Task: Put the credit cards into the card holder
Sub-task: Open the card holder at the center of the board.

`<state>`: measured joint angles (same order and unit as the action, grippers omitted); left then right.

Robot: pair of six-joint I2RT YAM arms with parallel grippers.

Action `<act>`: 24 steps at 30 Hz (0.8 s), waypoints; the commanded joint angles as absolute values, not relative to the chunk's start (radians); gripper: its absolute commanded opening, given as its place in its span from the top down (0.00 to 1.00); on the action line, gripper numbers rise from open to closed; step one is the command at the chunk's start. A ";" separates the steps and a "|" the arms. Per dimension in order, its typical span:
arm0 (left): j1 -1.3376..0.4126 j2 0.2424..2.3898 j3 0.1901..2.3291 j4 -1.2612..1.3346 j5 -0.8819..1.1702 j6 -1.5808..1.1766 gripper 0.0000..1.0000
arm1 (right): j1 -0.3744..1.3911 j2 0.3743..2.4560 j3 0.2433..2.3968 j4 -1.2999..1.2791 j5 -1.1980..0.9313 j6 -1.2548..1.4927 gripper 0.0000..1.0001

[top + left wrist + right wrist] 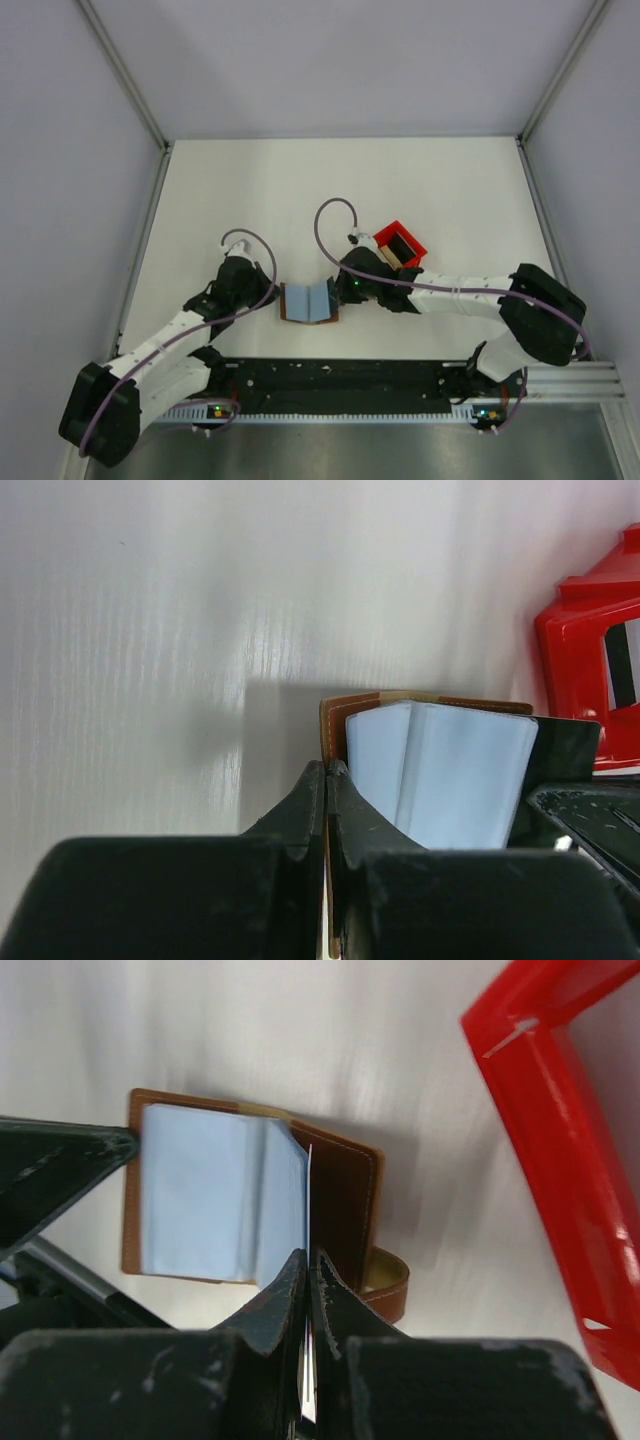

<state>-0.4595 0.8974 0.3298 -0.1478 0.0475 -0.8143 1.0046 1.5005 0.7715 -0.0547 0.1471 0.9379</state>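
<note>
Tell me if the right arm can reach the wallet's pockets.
Likely yes: the wallet lies open, the left pincer clamps its edge, and the right pincer holds a card right at the pockets with nothing between.

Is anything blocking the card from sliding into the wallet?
Nothing that I can see. The right gripper pinches a card edge-on, its tip right at the pale blue pockets of the card holder. The left gripper only clamps the holder's other edge, out of the path.

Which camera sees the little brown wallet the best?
The right wrist view: the wallet lies open there, with its brown edge, pale pockets and closing tab all showing. The left wrist view cuts off its lower part behind the left fingers. The top view shows it open but tiny.
</note>
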 commanded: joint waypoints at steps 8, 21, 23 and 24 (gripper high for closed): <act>-0.462 0.945 0.285 -0.015 0.046 -0.839 1.00 | 0.997 1.535 0.805 0.141 0.009 0.896 1.00; -0.463 0.960 0.282 -0.017 0.034 -0.834 1.00 | 0.999 1.476 0.819 0.081 0.115 0.836 1.00; -0.462 0.959 0.288 -0.015 0.044 -0.831 1.00 | 0.999 1.444 0.830 0.065 0.129 0.819 1.00; -0.463 0.957 0.291 -0.015 0.051 -0.831 1.00 | 0.999 1.439 0.845 0.048 0.130 0.805 1.00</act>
